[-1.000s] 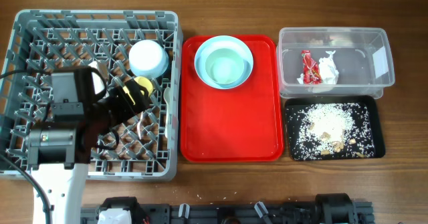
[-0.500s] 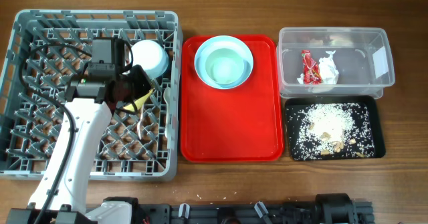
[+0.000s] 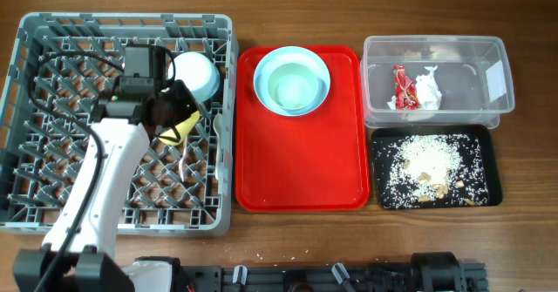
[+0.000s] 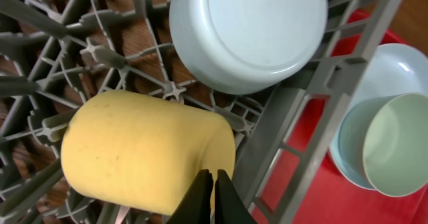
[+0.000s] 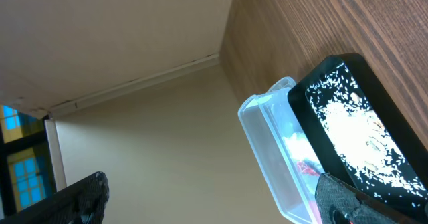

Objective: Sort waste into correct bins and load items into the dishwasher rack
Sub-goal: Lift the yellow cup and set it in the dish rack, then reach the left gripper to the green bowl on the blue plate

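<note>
Lying sideways in dishwasher rack (image 4: 319, 83), yellow cup (image 4: 140, 150), left gripper (image 4: 212, 194) pinched closed, empty, clear only from wrist, right gripper (image 5: 210, 198) gaping

No text, number or brand can be read in any of the views. The white label (image 3: 495, 81) on the right wall of the clear plastic tub (image 3: 432, 39) shows from overhead only as a plain pale patch, too small to tell any print. The small red wrapper (image 3: 402, 90) lying inside that tub carries a few whitish marks, too blurred to make out as letters.
</note>
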Robot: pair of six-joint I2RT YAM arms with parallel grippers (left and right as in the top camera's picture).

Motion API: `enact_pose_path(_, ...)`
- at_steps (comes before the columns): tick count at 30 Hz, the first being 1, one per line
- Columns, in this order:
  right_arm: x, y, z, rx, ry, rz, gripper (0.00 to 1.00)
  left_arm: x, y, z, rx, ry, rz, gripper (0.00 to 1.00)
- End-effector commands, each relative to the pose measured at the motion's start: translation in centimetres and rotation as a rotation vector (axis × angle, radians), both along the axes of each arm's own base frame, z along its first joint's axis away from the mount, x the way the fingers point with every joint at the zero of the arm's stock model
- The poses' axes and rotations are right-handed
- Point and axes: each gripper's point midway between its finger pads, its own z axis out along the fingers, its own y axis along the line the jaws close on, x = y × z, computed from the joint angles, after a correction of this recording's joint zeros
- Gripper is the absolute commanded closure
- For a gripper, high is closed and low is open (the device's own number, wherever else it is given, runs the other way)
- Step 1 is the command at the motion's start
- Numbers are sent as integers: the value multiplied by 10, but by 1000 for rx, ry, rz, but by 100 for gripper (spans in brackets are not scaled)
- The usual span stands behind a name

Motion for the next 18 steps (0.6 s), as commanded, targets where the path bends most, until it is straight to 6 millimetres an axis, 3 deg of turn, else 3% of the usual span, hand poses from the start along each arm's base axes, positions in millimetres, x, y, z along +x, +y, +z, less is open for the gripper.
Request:
enact_pose_path(1,-1,-2,1,0,-2,-15,1,1,6,-8,19,22,12,96)
enact_pose_path(5,-1,-2,1,0,-2,-15,0,-11,34,31,23,-32,95,96)
enact_pose_path(8,-1,-2,1,0,-2,-15,0,-25,49,41,27,-31,141,96)
enact_pose_path(10,-1,-2,1,0,-2,-15,0,-28,43,50,-12,-57,129,96)
enact_pose_path(11,-1,-2,1,0,-2,-15,0,-28,27,68,-92,-124,83,96)
enact_pose_path(13,-1,-2,1,0,-2,-15,0,-27,5,85,-203,-183,13,96)
enact_pose_path(18,-1,-2,1,0,-2,-15,0,-27,-14,87,-236,-186,-49,96)
